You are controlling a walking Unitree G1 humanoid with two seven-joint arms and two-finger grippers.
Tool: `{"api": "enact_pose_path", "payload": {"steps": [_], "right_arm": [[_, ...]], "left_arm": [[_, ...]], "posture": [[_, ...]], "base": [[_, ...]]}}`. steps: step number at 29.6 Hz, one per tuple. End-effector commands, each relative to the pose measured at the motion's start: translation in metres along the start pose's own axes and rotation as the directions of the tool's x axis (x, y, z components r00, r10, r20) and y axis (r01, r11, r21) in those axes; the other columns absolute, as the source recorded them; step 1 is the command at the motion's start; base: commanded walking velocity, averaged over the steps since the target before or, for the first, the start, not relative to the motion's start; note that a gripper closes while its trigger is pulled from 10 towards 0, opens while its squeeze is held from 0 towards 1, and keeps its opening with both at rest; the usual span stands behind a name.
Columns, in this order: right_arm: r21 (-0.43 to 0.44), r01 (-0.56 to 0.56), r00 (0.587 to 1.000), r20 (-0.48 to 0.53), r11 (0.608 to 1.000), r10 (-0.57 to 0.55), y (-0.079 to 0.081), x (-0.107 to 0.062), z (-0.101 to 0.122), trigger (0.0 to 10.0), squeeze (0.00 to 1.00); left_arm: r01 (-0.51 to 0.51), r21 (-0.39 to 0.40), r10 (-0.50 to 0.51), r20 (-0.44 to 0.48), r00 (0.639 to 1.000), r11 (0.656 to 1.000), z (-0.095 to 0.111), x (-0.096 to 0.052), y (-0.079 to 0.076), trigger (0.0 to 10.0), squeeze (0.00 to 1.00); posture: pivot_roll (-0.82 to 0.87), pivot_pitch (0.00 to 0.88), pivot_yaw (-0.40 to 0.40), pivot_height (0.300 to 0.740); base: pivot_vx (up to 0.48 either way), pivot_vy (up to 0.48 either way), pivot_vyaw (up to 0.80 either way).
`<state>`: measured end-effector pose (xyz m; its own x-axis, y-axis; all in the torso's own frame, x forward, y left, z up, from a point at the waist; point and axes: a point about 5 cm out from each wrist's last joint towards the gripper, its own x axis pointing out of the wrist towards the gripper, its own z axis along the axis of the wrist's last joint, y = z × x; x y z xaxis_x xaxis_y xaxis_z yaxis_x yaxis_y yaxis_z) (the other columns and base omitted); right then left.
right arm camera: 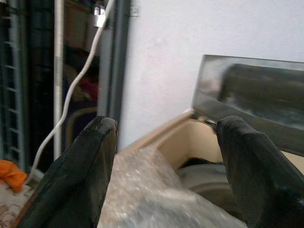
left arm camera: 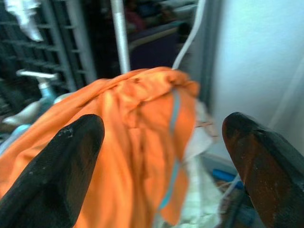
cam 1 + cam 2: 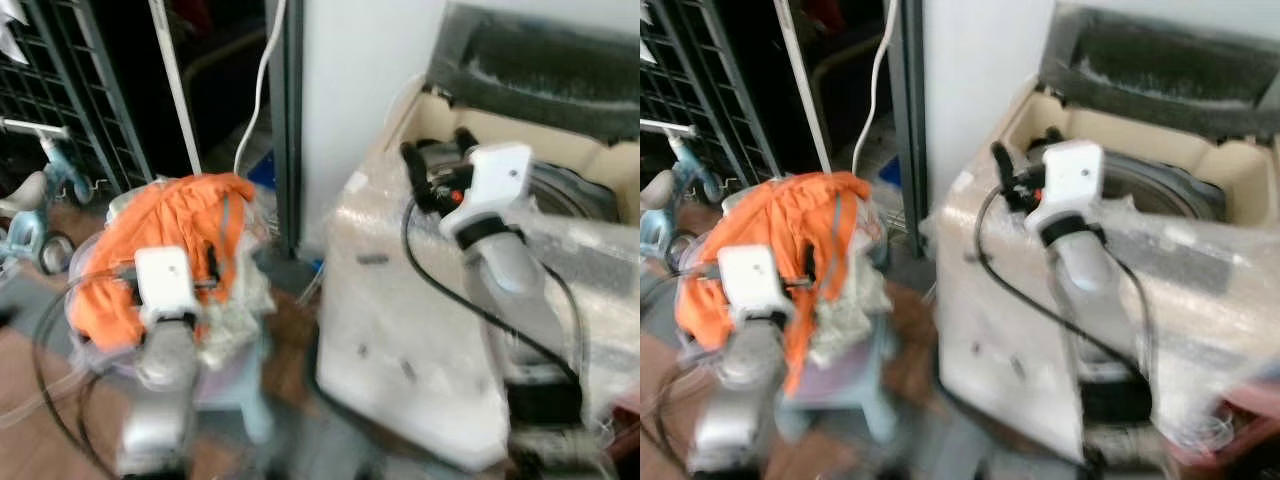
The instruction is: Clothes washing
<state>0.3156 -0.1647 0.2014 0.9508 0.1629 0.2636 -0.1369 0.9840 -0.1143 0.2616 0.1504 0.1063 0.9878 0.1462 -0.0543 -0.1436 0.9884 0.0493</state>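
Left pincer [image 2: 161, 161] is hanging wide open in front of the orange garment [image 3: 175, 245], gripping nothing. That garment is sitting on top of the laundry heap in the basket [image 3: 235, 375], left of the washing machine [image 3: 420, 330]. Right pincer [image 1: 166, 166] is also spread open and empty, hovering short of the machine's open tub [image 3: 1160, 185], lid up. Risk, my read: the views are blurring, so a grab now could snag only a fold and drag the pale clothes [image 3: 235, 300] underneath onto the floor.
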Motion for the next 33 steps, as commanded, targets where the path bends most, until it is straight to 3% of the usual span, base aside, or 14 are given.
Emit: {"api": "enact_pose_path", "payload": {"steps": [1, 4, 6, 8, 9, 11, 12, 13, 17, 18, 19, 22, 27, 33], "right_arm": [[-0.036, -0.010, 1.000, -0.001, 0.999, 0.010, 0.006, 0.005, 0.003, 10.0, 0.00], [-0.043, -0.009, 1.000, -0.002, 0.999, 0.009, 0.007, 0.005, 0.002, 10.0, 0.00], [0.018, 0.007, 1.000, -0.019, 1.000, -0.006, 0.010, 0.003, -0.002, 10.0, 0.00], [-0.068, -0.009, 0.998, -0.058, 0.998, 0.005, 0.013, 0.001, -0.005, 10.0, 0.00], [-0.056, -0.058, 0.997, -0.061, 0.997, 0.054, 0.017, 0.000, -0.006, 10.0, 0.00], [0.079, -0.141, 0.988, -0.049, 0.987, 0.145, 0.023, -0.004, -0.007, 10.0, 0.00], [0.103, -0.139, 0.988, -0.049, 0.985, 0.145, 0.023, -0.005, -0.007, 10.0, 0.00], [0.060, -0.071, 0.996, -0.059, 0.996, 0.074, 0.017, -0.005, -0.009, 10.0, 0.00], [-0.049, -0.010, 0.996, -0.085, 0.999, 0.005, 0.013, -0.005, -0.014, 10.0, 0.00], [0.058, -0.021, 0.993, -0.118, 0.998, 0.027, 0.017, -0.006, -0.020, 10.0, 0.00], [0.108, -0.024, 0.991, -0.126, 0.994, 0.038, 0.019, -0.007, -0.021, 10.0, 0.00], [0.027, -0.019, 0.983, -0.180, 0.999, 0.023, 0.019, -0.009, -0.028, 10.0, 0.00], [0.080, -0.137, 0.975, -0.163, 0.987, 0.149, 0.031, -0.017, -0.028, 10.0, 0.00], [0.113, -0.137, 0.971, -0.179, 0.984, 0.156, 0.034, -0.017, -0.031, 10.0, 0.00]], "left_arm": [[-0.004, 0.009, 0.004, 0.017, 1.000, 1.000, 0.004, 0.002, 0.006, 10.0, 0.00], [-0.004, 0.010, 0.004, 0.017, 1.000, 1.000, 0.004, 0.001, 0.007, 10.0, 0.00], [-0.004, 0.016, 0.003, 0.022, 1.000, 1.000, 0.004, 0.001, 0.009, 10.0, 0.00], [-0.004, 0.019, 0.003, 0.024, 1.000, 1.000, 0.003, 0.001, 0.009, 10.0, 0.00], [0.000, 0.022, 0.000, 0.031, 1.000, 1.000, 0.003, 0.000, 0.010, 10.0, 0.00], [-0.006, 0.028, 0.005, 0.051, 0.999, 1.000, 0.005, 0.000, 0.011, 10.0, 0.00], [-0.012, 0.029, 0.010, 0.055, 0.998, 1.000, 0.005, 0.000, 0.011, 10.0, 0.00], [-0.031, 0.025, 0.029, 0.058, 0.998, 0.999, 0.005, 0.001, 0.014, 10.0, 0.00], [-0.039, 0.021, 0.038, 0.047, 0.998, 0.999, 0.004, 0.001, 0.015, 10.0, 0.00], [-0.030, 0.017, 0.030, 0.037, 0.999, 0.999, 0.003, 0.001, 0.015, 10.0, 0.00], [-0.026, 0.013, 0.026, 0.035, 0.999, 1.000, 0.003, 0.001, 0.014, 10.0, 0.00], [-0.039, 0.005, 0.039, 0.035, 0.999, 0.999, 0.003, 0.001, 0.015, 10.0, 0.00], [-0.049, -0.002, 0.049, 0.026, 0.998, 0.999, 0.001, 0.002, 0.016, 10.0, 0.00], [-0.043, -0.004, 0.043, 0.029, 0.999, 0.999, 0.001, 0.002, 0.016, 10.0, 0.00]], "posture": [[-0.04, 0.000, -0.005, 0.740], [-0.04, 0.000, -0.006, 0.740], [-0.03, 0.000, -0.007, 0.740], [-0.04, 0.000, -0.007, 0.740], [-0.04, 0.000, -0.006, 0.740], [-0.04, 0.000, -0.007, 0.740], [-0.04, 0.000, -0.007, 0.740], [-0.04, 0.000, -0.007, 0.740], [-0.04, 0.000, -0.006, 0.740], [-0.04, 0.000, -0.006, 0.740], [-0.04, 0.000, -0.005, 0.740], [-0.05, 0.000, -0.006, 0.740], [-0.04, 0.000, -0.006, 0.740], [-0.04, 0.000, -0.007, 0.740]], "base": [[0.000, 0.480, 0.00], [0.000, 0.480, 0.00], [0.000, 0.480, 0.00], [0.000, 0.480, 0.00], [0.000, 0.480, 0.00], [0.000, 0.471, 0.00], [0.000, 0.000, 0.00], [0.000, 0.000, 0.00], [0.000, 0.000, 0.00], [0.000, 0.000, 0.00], [0.000, 0.000, 0.00], [0.000, 0.000, 0.00], [0.000, 0.000, 0.16], [0.229, 0.000, 0.74]]}}
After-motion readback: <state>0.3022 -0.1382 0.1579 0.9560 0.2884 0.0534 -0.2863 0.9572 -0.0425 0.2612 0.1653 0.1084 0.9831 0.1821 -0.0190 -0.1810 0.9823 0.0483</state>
